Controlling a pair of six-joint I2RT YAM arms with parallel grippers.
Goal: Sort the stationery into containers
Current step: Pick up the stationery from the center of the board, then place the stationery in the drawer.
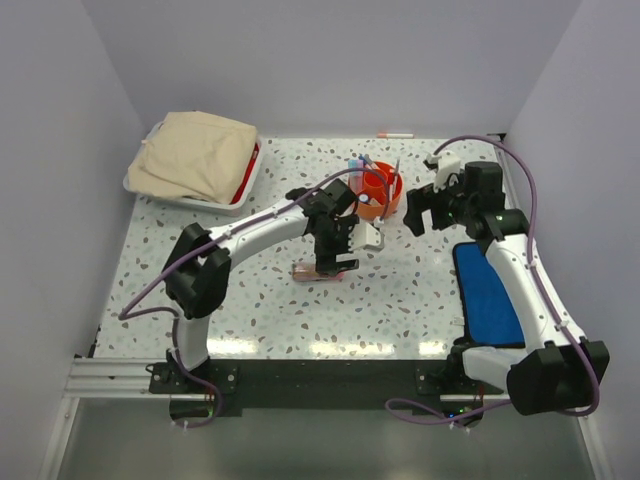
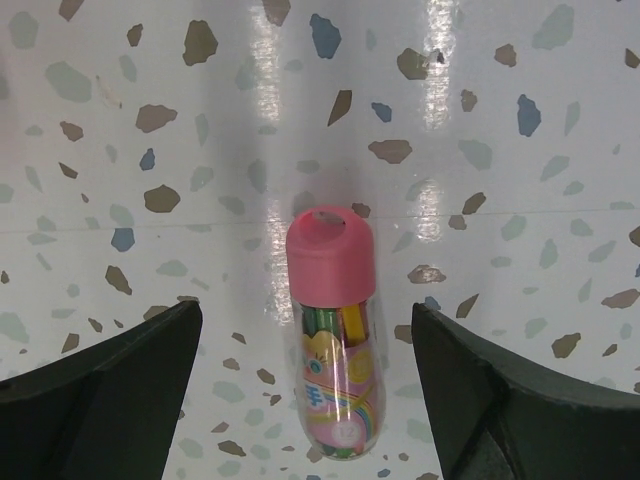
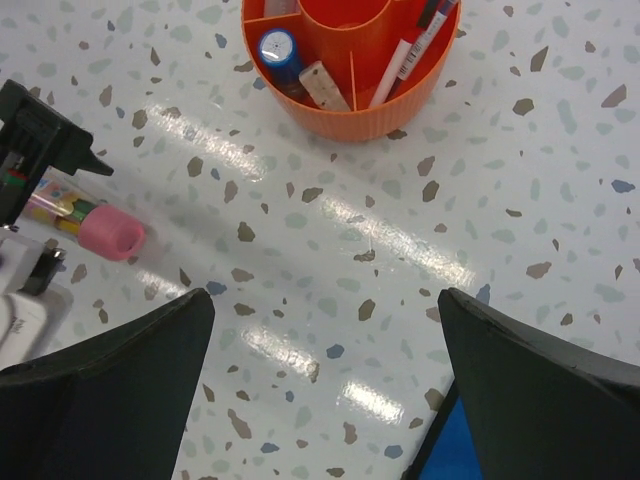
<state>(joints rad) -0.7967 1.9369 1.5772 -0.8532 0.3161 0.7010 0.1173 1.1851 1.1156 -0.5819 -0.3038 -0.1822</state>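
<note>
Tube (image 2: 335, 350), clear with colourful contents and a pink cap (image 2: 330, 255), lies flat on the speckled table (image 2: 520, 200), well in front of the orange tub (image 1: 380, 190). My left gripper (image 2: 306, 345) hangs over it, spread wide. Its fingers (image 2: 110, 400) stand either side of the tube with table showing in both gaps, so I am not gripping it. The tub sits toward the back of the table, with a blue-capped marker (image 3: 278, 48) and a white pen (image 3: 400, 65) standing in its outer compartments. My right gripper (image 3: 325, 300) hovers just right of the tub, jaws wide apart and holding nothing. A blue mat (image 1: 490, 295) lies below that arm, and a beige cloth bundle (image 1: 195, 155) rests at the far left.
</note>
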